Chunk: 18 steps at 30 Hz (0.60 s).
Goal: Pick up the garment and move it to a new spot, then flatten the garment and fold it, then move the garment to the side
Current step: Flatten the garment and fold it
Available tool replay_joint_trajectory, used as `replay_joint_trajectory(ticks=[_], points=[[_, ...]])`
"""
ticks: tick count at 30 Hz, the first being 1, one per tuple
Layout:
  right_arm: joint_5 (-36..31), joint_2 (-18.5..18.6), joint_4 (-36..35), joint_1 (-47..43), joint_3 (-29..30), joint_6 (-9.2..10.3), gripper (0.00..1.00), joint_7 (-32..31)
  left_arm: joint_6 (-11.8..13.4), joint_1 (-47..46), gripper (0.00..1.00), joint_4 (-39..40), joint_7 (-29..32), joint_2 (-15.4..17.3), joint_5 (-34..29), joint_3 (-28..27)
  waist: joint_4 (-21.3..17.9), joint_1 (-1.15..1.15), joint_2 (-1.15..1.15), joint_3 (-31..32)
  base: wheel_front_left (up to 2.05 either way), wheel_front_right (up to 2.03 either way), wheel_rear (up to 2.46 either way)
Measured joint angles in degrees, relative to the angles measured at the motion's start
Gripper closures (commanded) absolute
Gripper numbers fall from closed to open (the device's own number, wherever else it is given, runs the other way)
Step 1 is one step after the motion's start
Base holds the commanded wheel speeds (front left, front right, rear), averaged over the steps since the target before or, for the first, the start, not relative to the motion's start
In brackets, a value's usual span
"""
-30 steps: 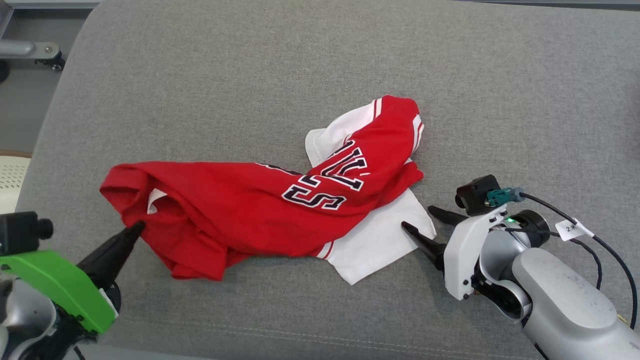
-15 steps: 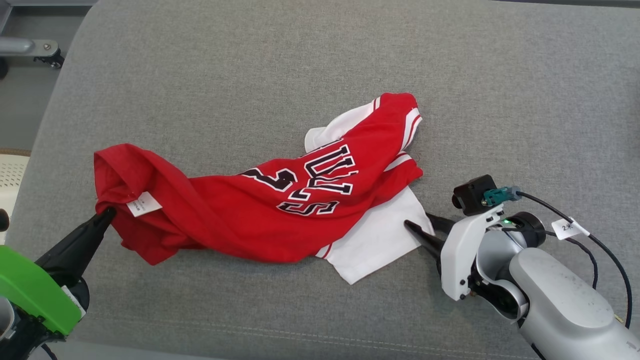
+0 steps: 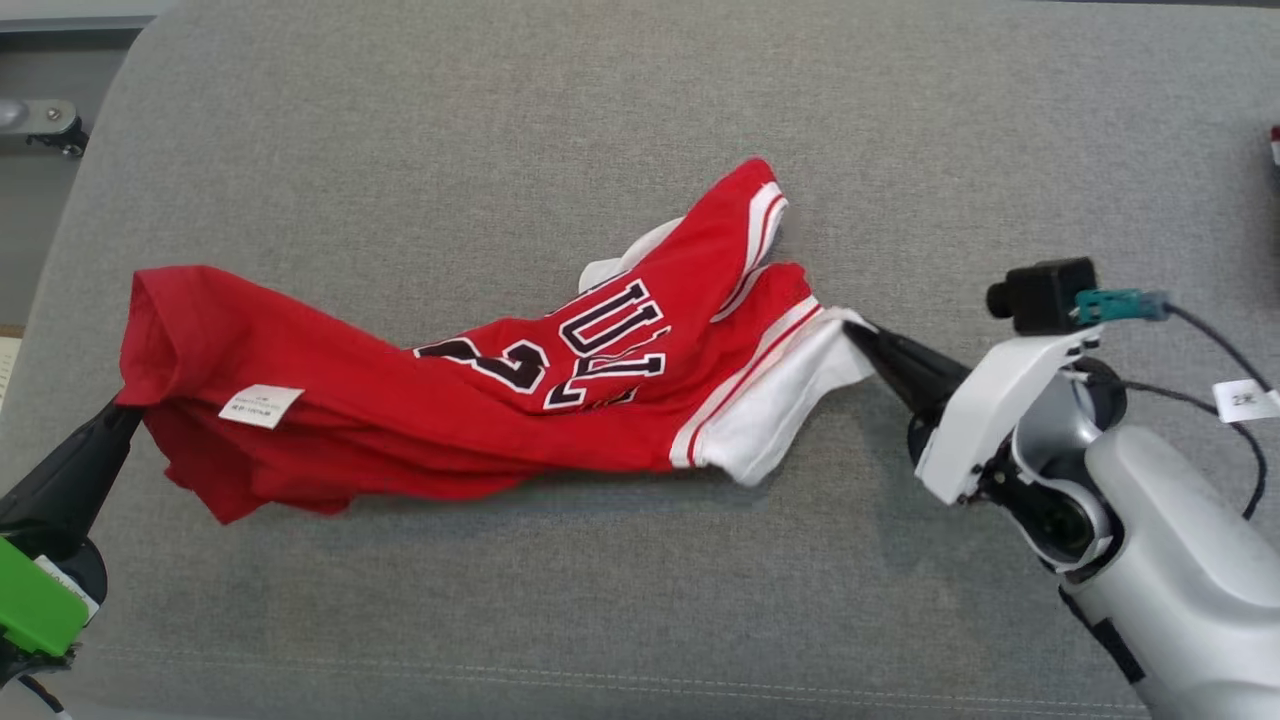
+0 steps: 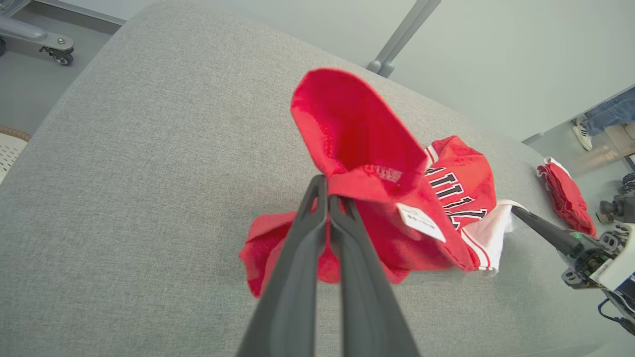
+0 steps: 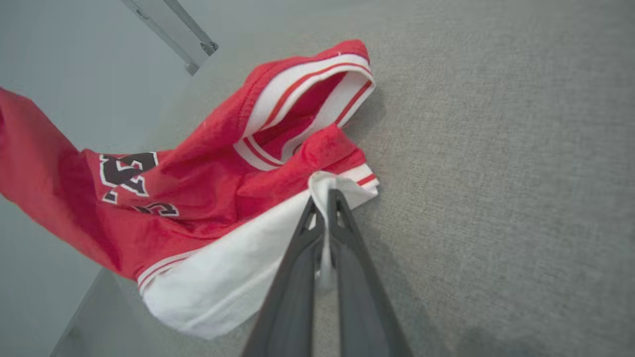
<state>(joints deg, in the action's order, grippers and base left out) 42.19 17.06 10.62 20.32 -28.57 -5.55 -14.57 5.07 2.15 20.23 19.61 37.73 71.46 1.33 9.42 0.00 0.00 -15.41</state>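
The garment [image 3: 480,400] is a red jersey with dark lettering and white trim. Its ends are lifted by both grippers, while its middle still rests on the grey cushion [image 3: 600,120]. My left gripper [image 3: 130,410] is shut on its red left end, near a white label [image 3: 260,405]. The left wrist view shows those fingers pinching a red fold of the garment [image 4: 357,148] at the left gripper [image 4: 325,191]. My right gripper [image 3: 860,330] is shut on the white corner at the right end. Seen from the right wrist, white cloth of the garment [image 5: 223,277] runs between the closed fingers of the right gripper [image 5: 325,196].
The cushion's left edge [image 3: 60,250] drops to the floor, where a wheeled metal base [image 3: 40,120] stands. Another red cloth [image 4: 565,196] lies on the cushion's far right. A person's shoe [image 4: 583,131] is on the floor beyond. The cushion has open room in front and behind.
My right gripper shut on the white corner and lifted it up and to the right. The left gripper drew the red end farther left, pulling the crumpled garment out long.
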Motion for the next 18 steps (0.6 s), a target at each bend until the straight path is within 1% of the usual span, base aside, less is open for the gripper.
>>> replay_joint_trajectory(ticks=[5,8,9,11,14,16,18], points=[[6.7,1.0,-3.9,0.1,6.4,0.01,1.0,1.1,0.0,0.3,1.0,0.8,-0.6,0.0,0.5,-1.4,-1.4,0.0,0.0,0.4,0.0,0.0,0.0],[8.9,2.2,-6.4,0.2,10.6,0.13,1.0,2.1,0.2,0.3,1.0,1.1,-0.6,-0.1,0.6,-1.7,-2.3,0.0,0.0,0.6,0.0,0.0,0.0],[9.4,2.9,-7.3,0.3,12.1,0.24,1.0,2.5,0.2,0.3,1.0,1.5,-0.6,-0.1,0.7,-1.5,-2.6,0.0,0.0,0.6,0.0,0.0,0.0],[10.0,4.4,-8.9,0.5,14.6,1.13,1.0,2.9,0.1,0.3,1.0,2.6,-0.8,-0.5,1.7,-1.0,-3.3,0.0,0.0,0.7,0.0,0.0,0.0],[11.0,5.8,-11.5,0.6,17.8,2.13,1.0,3.5,-0.8,0.3,1.0,4.1,-1.1,-1.9,2.3,1.6,-4.6,0.0,0.0,0.7,0.0,0.0,0.0],[11.5,6.5,-12.6,0.6,19.4,2.47,1.0,3.5,-1.1,0.4,1.0,4.6,-1.6,-3.7,2.3,3.9,-5.5,0.0,0.0,0.5,0.0,0.0,0.0],[12.4,7.0,-13.5,0.3,20.6,3.22,1.0,3.5,-1.9,1.1,1.0,4.9,-1.6,-5.6,2.3,7.4,-6.4,0.0,0.0,0.3,0.0,0.0,0.0]])
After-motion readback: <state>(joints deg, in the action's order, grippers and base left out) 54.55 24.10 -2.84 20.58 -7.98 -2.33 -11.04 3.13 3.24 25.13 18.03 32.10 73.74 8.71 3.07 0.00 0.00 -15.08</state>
